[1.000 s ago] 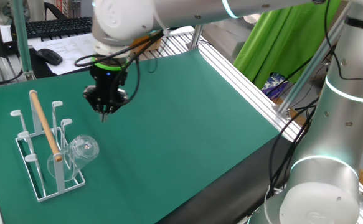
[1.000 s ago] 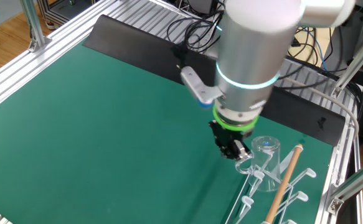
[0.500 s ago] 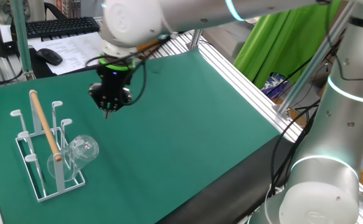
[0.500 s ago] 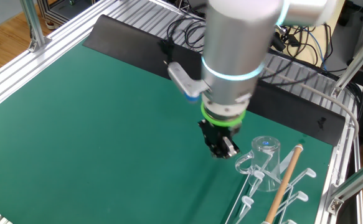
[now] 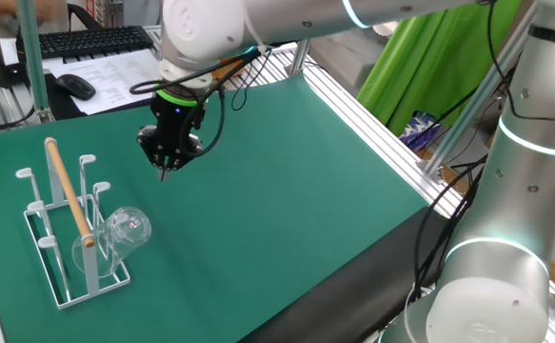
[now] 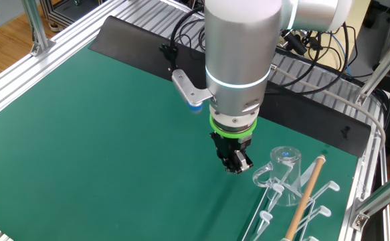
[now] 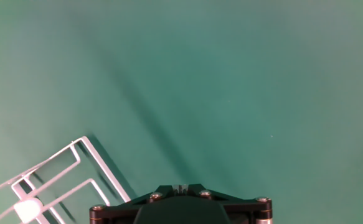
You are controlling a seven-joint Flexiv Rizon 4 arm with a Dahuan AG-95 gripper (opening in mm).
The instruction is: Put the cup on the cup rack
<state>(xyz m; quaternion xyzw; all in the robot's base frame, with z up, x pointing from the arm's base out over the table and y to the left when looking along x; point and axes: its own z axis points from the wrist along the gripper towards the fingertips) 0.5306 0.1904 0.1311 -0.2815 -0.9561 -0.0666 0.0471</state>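
Note:
The clear glass cup [image 5: 125, 230] hangs tilted on a near peg of the white wire cup rack [image 5: 60, 257], whose wooden rod handle [image 5: 68, 191] runs along its top. The cup [image 6: 283, 163] and rack [image 6: 295, 201] also show at the lower right of the other fixed view. My gripper [image 5: 166, 172] hangs above the green mat, up and to the right of the rack, apart from the cup, fingers together and empty. It also shows in the other fixed view [image 6: 236, 165]. In the hand view only a corner of the rack base [image 7: 75, 163] shows; the cup is out of view.
Green mat [image 5: 287, 181] covers the table, with aluminium rails along its edges [image 5: 372, 124]. A keyboard [image 5: 87, 40], mouse and papers lie beyond the far edge. The arm's base column [image 5: 505, 238] stands at the right.
My gripper has moved away from the rack and cup, at about the same height, still shut and empty. The cup stays on its peg.

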